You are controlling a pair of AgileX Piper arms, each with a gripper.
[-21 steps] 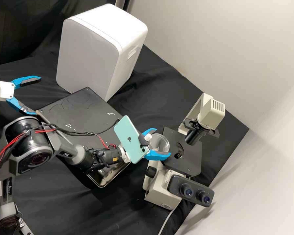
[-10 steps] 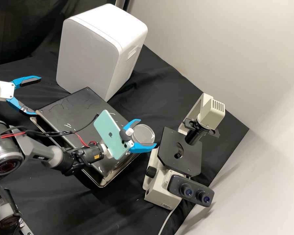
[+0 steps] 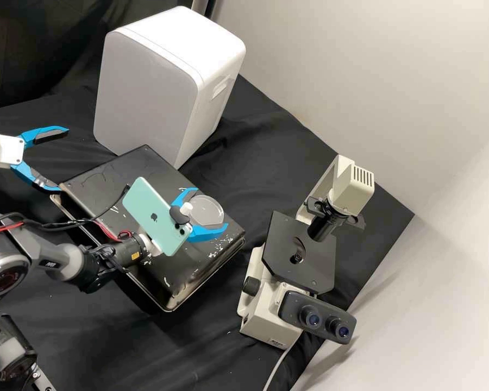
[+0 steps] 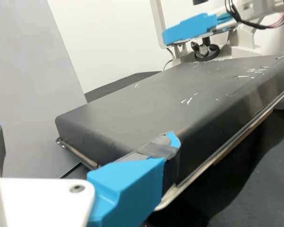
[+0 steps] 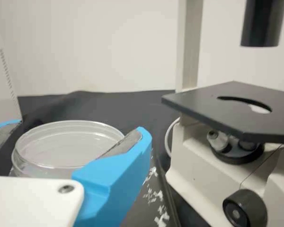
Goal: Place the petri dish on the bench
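Observation:
A clear round petri dish (image 3: 202, 206) (image 5: 61, 144) sits between the blue fingers of my right gripper (image 3: 212, 209) (image 5: 68, 142), which is shut on it. In the high view it hangs over the right corner of the black tray (image 3: 114, 184), left of the microscope stage (image 3: 301, 252) (image 5: 236, 109). Whether the dish touches the tray I cannot tell. My left gripper (image 3: 60, 158) (image 4: 83, 135) stands open at the tray's left corner (image 4: 71, 125) with nothing between its fingers. The left wrist view shows the right gripper (image 4: 194, 28) far off, above the tray's other end.
A white microscope (image 3: 296, 293) stands on the black cloth at the right. A tall white box (image 3: 163, 81) stands behind the tray. Black cloth (image 3: 255, 146) lies bare between the box and the microscope. A pale wall runs along the bench's right edge.
My right gripper has carried the petri dish left, away from the microscope stage, to over the tray's right corner. The left arm has kept still.

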